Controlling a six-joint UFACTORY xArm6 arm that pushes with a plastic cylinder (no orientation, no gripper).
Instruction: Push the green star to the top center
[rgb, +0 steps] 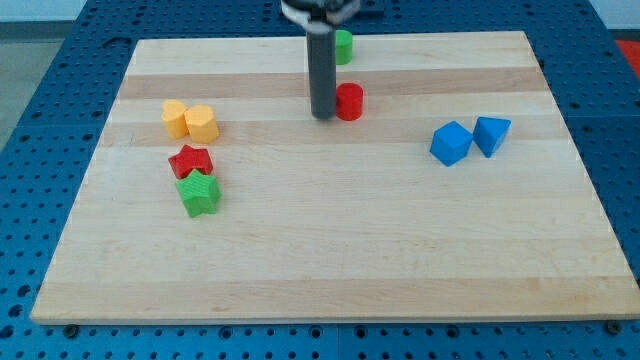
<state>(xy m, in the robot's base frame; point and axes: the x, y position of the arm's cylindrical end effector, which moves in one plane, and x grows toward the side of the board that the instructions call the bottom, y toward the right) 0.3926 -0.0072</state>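
Camera view, looking down on a pale wooden board lying on a blue pegboard table.

Standing upright near twelve o'clock on the board: dark rod, with my tip resting on the wood, touching or just beside the red cylinder, at that cylinder's nine o'clock. No pincer fitted to this arm, only the rod, so no telling of apart or together.

Peeking out from behind the rod, at twelve o'clock from the tip and close to the board's top edge: green block, shape partly hidden.

Sitting well apart from the tip, toward eight o'clock from it, on the view's left half of the board: green star. Pressing against it at its twelve o'clock: red star.

Lying side by side and touching, at twelve o'clock from the red star: two yellow blocks, left yellow block and right yellow block, shapes rounded but hard to make out.

Resting toward three o'clock on the board, touching each other: blue cube and, at its two o'clock, blue angular block.
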